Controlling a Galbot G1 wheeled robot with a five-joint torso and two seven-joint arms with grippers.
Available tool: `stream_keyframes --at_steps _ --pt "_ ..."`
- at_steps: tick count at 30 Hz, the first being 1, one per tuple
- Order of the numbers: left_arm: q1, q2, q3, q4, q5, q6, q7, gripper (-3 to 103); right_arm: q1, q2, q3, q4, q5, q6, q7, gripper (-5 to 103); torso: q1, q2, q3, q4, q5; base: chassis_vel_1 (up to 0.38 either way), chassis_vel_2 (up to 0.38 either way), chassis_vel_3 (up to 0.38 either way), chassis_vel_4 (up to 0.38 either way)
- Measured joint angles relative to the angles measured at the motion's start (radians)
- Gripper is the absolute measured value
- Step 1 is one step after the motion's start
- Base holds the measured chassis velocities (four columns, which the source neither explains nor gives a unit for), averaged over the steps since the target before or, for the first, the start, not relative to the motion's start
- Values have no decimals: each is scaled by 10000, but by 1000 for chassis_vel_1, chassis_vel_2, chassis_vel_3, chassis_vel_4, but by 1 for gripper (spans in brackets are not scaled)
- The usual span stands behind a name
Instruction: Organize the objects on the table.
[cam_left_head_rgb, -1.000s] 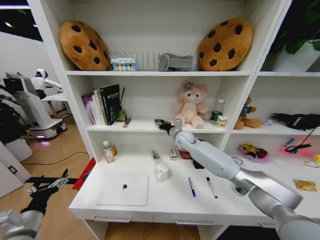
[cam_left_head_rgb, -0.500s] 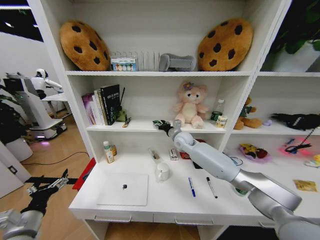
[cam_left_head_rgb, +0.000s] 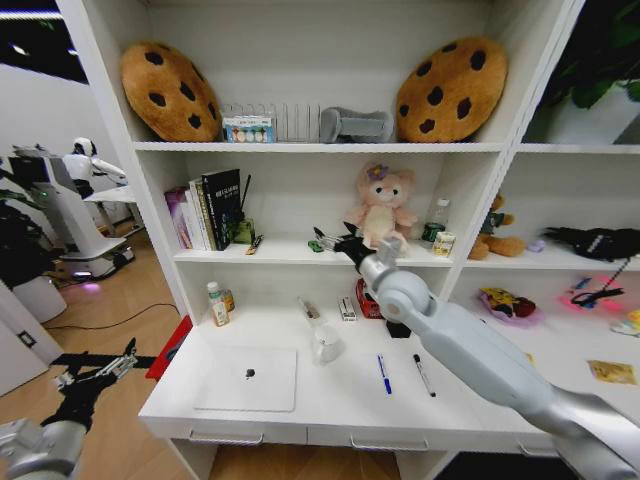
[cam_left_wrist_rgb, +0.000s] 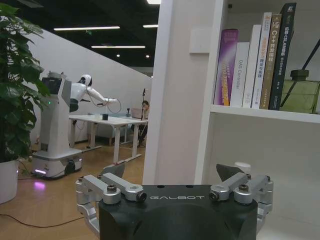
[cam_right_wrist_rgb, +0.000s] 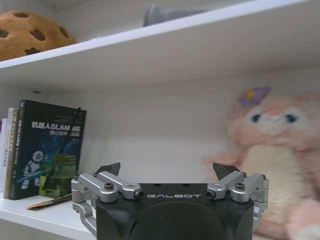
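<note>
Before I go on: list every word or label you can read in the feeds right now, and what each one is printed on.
"GALBOT": on the body of the left gripper.
"GALBOT": on the body of the right gripper.
"SLAM": in the title on the dark book; the characters around it are too small to read.
"DAS Controller": on the white book spine, read with some doubt.
Other book spines, the bottle and can labels: too small to read.

Head camera looks forward and down over the worktop (cam_left_head_rgb: 340, 400) and shelves. Right wrist camera sits close to the middle shelf, facing the pink plush (cam_right_wrist_rgb: 280, 150) and books (cam_right_wrist_rgb: 47, 150); left wrist camera, low beside the unit, shares those books.
</note>
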Motion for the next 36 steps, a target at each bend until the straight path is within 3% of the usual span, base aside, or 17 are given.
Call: stream_keyframes --at_steps 5,7,8,10,11,13,15,17,20,21,24,30,33,36 --pt "1 0 1 0 0 0 0 100 -374 -199 334 246 -59 2 -9 100 -1 0 0 -3 2 0 0 0 0" --pt "1 -1 0 1 0 -1 -2 100 -2230 -1070 1938 1211 -488 207 -112 100 -1 1 -1 1 -4 0 0 0 0" --pt "1 -1 0 1 0 -1 -2 100 -2230 -1070 1938 1211 -488 207 -112 100 -1 1 -1 1 -4 0 0 0 0" --pt "0 0 0 1 0 0 1 100 -4109 -1349 3150 1881 -1044 423 -177 100 -2 1 -1 1 -3 0 0 0 0" --pt "0 0 0 1 0 0 1 100 -4109 -1349 3150 1881 -1044 423 -177 100 -2 1 -1 1 -3 0 0 0 0" --pt "0 0 0 1 0 0 2 100 -5623 -950 4614 2499 -1242 424 -44 100 -1 0 0 12 -7 0 0 0 0" --pt "1 0 0 1 0 0 0 100 -6223 -767 5147 2675 -1377 424 -38 100 -1 1 -1 11 -10 0 0 0 0" --pt "0 0 0 1 0 0 0 100 -8588 -153 6611 2878 -2039 605 -124 100 -1 1 0 1 -1 0 0 0 0" --pt "0 0 1 1 0 0 1 100 -10112 417 7275 2690 -2923 1045 -404 100 -3 2 -1 1 -7 0 0 0 0" --pt "0 0 0 1 0 0 0 100 -10867 814 7325 2325 -3448 1289 -518 100 -3 2 -1 2 -4 0 0 0 0" --pt "0 0 0 1 0 0 0 100 -11095 997 7087 1979 -3586 1334 -492 100 -2 1 0 4 -6 0 0 0 0" --pt "0 0 0 1 0 0 0 100 -10976 1137 6089 1563 -2613 201 285 100 -1 0 0 5 -6 0 0 0 0" --pt "0 0 0 1 0 0 0 100 -10457 1053 5501 1276 -1669 -1011 894 100 0 0 1 6 -6 0 0 0 0" --pt "0 0 0 1 0 0 1 100 -10180 993 5233 1068 -1334 -1418 1037 100 0 -1 1 6 -6 0 0 0 0"
